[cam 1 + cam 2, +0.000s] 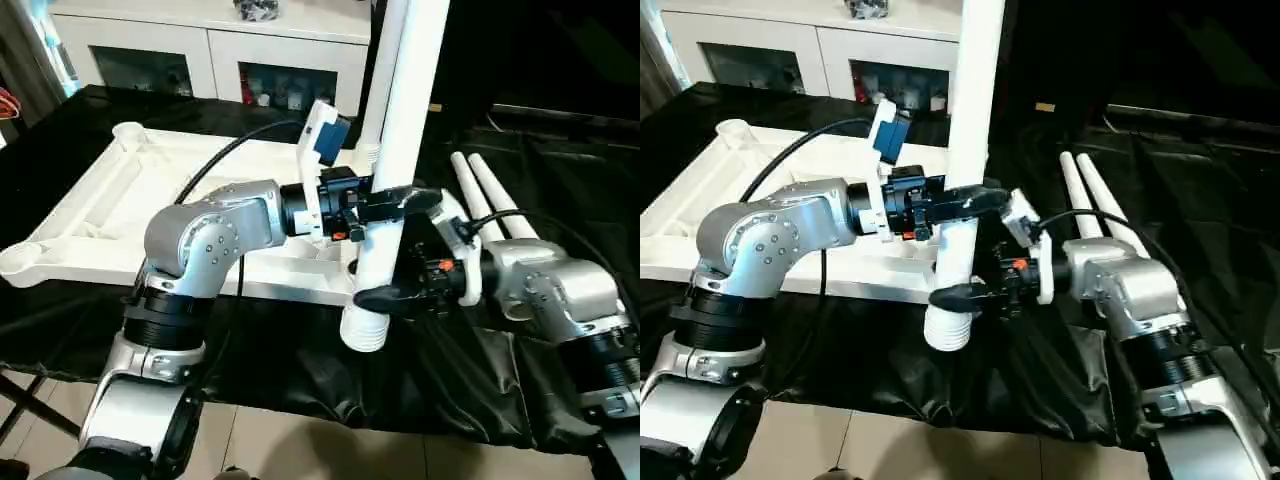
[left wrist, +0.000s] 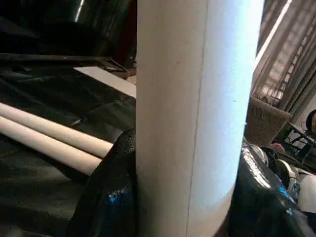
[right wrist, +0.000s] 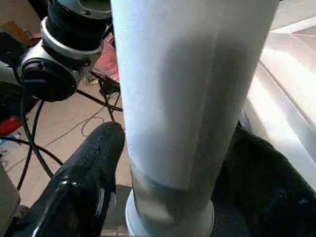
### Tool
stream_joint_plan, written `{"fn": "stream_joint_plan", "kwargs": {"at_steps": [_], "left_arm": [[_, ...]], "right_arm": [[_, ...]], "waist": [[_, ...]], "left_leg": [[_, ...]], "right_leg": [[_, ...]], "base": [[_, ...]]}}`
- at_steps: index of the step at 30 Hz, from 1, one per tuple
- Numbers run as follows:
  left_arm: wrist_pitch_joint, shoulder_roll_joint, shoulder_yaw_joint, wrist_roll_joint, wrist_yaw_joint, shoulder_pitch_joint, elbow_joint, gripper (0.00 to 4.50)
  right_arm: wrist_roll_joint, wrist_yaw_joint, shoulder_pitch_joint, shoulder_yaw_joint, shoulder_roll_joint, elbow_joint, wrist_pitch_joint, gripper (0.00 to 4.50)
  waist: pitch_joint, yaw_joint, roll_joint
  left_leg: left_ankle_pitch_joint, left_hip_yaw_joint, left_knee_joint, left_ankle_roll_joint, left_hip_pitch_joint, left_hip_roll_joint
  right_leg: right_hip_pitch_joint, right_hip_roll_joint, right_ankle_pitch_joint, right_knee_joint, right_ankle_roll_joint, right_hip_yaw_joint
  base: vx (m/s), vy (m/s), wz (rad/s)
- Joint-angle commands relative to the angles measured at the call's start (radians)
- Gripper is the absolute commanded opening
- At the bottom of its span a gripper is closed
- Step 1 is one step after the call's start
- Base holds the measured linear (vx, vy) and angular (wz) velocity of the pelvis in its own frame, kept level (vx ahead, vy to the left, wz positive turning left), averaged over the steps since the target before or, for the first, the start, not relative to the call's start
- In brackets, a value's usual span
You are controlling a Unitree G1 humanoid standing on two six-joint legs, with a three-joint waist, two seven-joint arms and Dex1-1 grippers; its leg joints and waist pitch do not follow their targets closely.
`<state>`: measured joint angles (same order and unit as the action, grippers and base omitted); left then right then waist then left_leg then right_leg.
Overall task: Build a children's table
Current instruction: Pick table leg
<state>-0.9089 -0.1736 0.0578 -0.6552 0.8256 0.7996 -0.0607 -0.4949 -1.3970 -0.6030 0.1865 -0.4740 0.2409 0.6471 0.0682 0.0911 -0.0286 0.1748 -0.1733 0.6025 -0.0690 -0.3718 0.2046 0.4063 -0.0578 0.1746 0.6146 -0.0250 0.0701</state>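
2 grippers share 1 leg (image 1: pixel 400 120), which stands nearly upright just in front of the tabletop's (image 1: pixel 110 215) near right corner, its ribbed end hanging below the tabletop's edge and its upper part running out of the head views. The left gripper (image 1: pixel 385 205) wraps the leg above that corner, its black fingers (image 2: pixel 106 190) pressed to both sides of the tube in its wrist view, so it has a firm hold. The right gripper (image 1: pixel 395 297) sits lower, near the ribbed end; its fingers (image 3: pixel 81 185) flank the tube at a wide spread, and whether they press it or only bracket it I cannot tell.

The tabletop lies underside up on the black cloth (image 1: pixel 320 370), ribs showing and round sockets at its corners. 2 more legs (image 1: pixel 485 195) lie side by side on the cloth to the right of the tabletop.

Judging by its look, the leg is a hollow plastic tube: light, stiff, and smooth enough to slide through rubbery fingers if it is twisted or pushed hard. Its length makes the top heavy in leverage, so a hold low down, close to the ribbed end, should steer that end best, with the upper hold keeping it plumb. The tabletop seems light too and may skid on the cloth when a leg is pressed into a socket.
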Motion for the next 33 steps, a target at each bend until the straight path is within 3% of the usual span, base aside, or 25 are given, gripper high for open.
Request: {"fn": "stream_joint_plan", "kwargs": {"at_steps": [1, 11, 28, 30, 31, 33], "left_arm": [[0.005, 0.006, 0.002, -0.014, 0.003, 0.008, 0.025, 1.83], [-0.001, 0.021, -0.016, -0.029, -0.012, 0.013, 0.025, 1.83], [0.003, 0.01, -0.002, -0.029, 0.004, 0.01, 0.025, 1.83], [0.004, 0.007, 0.0, -0.028, 0.007, 0.009, 0.025, 1.83], [0.005, 0.006, 0.001, -0.028, 0.008, 0.008, 0.024, 1.83], [0.005, 0.005, 0.002, -0.028, 0.009, 0.007, 0.025, 1.83]], "right_arm": [[0.015, 0.005, -0.018, 0.008, 0.0, -0.011, -0.012, 3.37], [0.023, 0.011, -0.016, 0.018, 0.012, 0.011, -0.014, 3.37], [0.035, 0.013, -0.02, 0.015, 0.022, 0.024, -0.023, 1.95], [0.042, 0.02, -0.019, 0.013, 0.025, 0.024, -0.036, 1.94], [0.045, 0.026, -0.02, 0.011, 0.027, 0.028, -0.039, 2.48], [0.046, 0.031, -0.022, 0.009, 0.029, 0.031, -0.039, 2.61]], "waist": [[-0.081, 0.004, -0.016], [-0.082, 0.005, -0.019], [-0.083, 0.005, -0.017], [-0.083, 0.005, -0.018], [-0.083, 0.005, -0.017], [-0.083, 0.004, -0.017]], "left_leg": [[0.091, 0.001, -0.054, 0.048, 0.005, 0.02], [0.086, 0.0, -0.053, 0.05, 0.005, 0.02], [0.083, 0.001, -0.053, 0.048, 0.005, 0.019], [0.085, 0.0, -0.053, 0.049, 0.005, 0.02], [0.083, 0.001, -0.053, 0.049, 0.005, 0.02], [0.08, 0.001, -0.052, 0.05, 0.005, 0.019]], "right_leg": [[-0.065, -0.072, 0.208, -0.069, -0.18, -0.045], [-0.066, -0.071, 0.197, -0.068, -0.184, -0.045], [-0.067, -0.072, 0.191, -0.066, -0.182, -0.045], [-0.066, -0.071, 0.194, -0.066, -0.182, -0.045], [-0.066, -0.072, 0.192, -0.065, -0.182, -0.045], [-0.066, -0.071, 0.186, -0.065, -0.184, -0.045]], "base": [[0.0, 0.0, 0.0], [0.0, 0.0, 0.0], [0.0, 0.0, 0.0], [0.0, 0.0, 0.0], [0.0, 0.0, 0.0], [0.0, 0.0, 0.0]]}}
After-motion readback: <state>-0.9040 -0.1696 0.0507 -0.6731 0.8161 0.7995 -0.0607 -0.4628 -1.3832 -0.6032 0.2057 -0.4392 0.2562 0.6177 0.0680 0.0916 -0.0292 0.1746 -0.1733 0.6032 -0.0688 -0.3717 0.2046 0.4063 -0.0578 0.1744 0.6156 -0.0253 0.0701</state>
